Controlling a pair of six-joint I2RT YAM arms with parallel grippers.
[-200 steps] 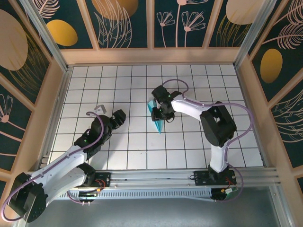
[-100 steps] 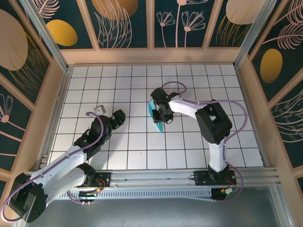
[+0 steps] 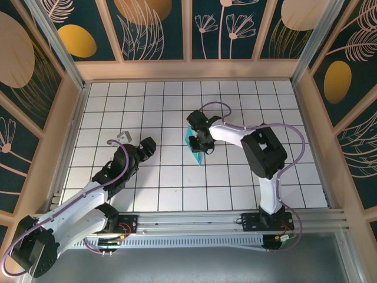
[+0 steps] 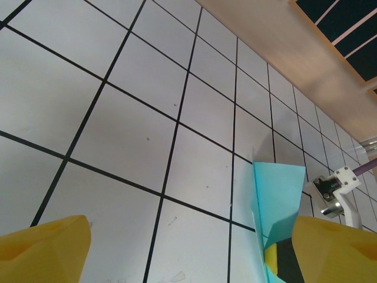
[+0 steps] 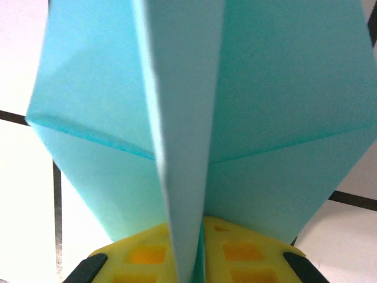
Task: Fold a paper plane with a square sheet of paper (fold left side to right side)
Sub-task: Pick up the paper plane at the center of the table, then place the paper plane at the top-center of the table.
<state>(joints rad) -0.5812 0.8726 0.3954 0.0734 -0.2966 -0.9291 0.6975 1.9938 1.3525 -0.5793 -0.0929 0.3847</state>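
Slightly leftward is where the right arm's elbow and wrist have swung since a second ago, lowering the gripper and closing it on the paper, while the left arm lies just as it did.

We see the paper plane (image 3: 197, 154) near the middle of the tiled table (image 3: 147, 194), already a slim pointed shape with its nose toward the arms' bases, no longer a flat square. From the right wrist, we look up its length: a central ridge stands upright and two creased panels slope away on either side. That ridge runs down between the yellow pads (image 5: 241, 256), which sit tight against it, so we read the right gripper (image 3: 200, 141) as closed on the fold of the plane, around the middle of its length.

The left gripper (image 3: 148, 144) rests well apart to the left, raised over the tiles, with its yellow fingertips (image 4: 44, 250) spread wide and nothing between them. Its camera catches the plane standing on edge off to its right.

We judge the task to be far along: the side-to-side fold and the nose folds look done, and the body is pinched into a keel. What seems left is sharpening that crease, setting the wings evenly and letting go. Whether both wings are fully creased, we cannot tell.
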